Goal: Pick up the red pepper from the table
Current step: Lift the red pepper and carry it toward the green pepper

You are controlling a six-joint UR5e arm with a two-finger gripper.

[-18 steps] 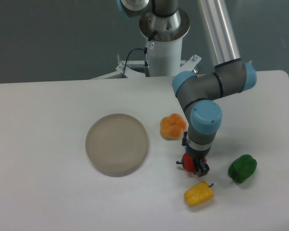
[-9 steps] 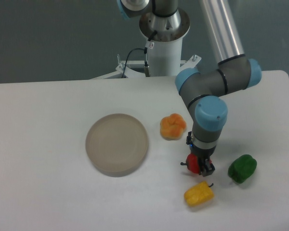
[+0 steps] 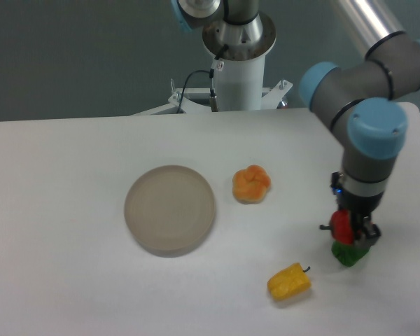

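- Change since the earlier frames: your arm has swung toward the right of the picture, carrying the red pepper (image 3: 342,225) away from its former spot between the orange pepper (image 3: 251,183) and the yellow pepper (image 3: 289,281).
- Gripper (image 3: 353,233): it points straight down, and you can see its fingers closed against the red pepper, which shows as a small glossy red patch on the fingers' left side with a short dark stem sticking out to the left.
- Red pepper, position: it is held high above the table, in this view in front of the green pepper (image 3: 348,255), of which only a low green crescent shows beneath the fingers. The two do not touch.
- Table (image 3: 70,280): the white top with rounded corners carries all the other items.
- Beige plate (image 3: 169,209): round, lying flat, left of centre, well apart from the gripper.
- Orange pepper: lobed, sitting just right of the plate without touching it.
- Yellow pepper: lying on its side near the front edge, its dark stem pointing up and right, near the green pepper but apart from it.
- Arm: the grey and blue wrist joints rise above the gripper at the right; the robot base (image 3: 238,49) stands behind the table's far edge.
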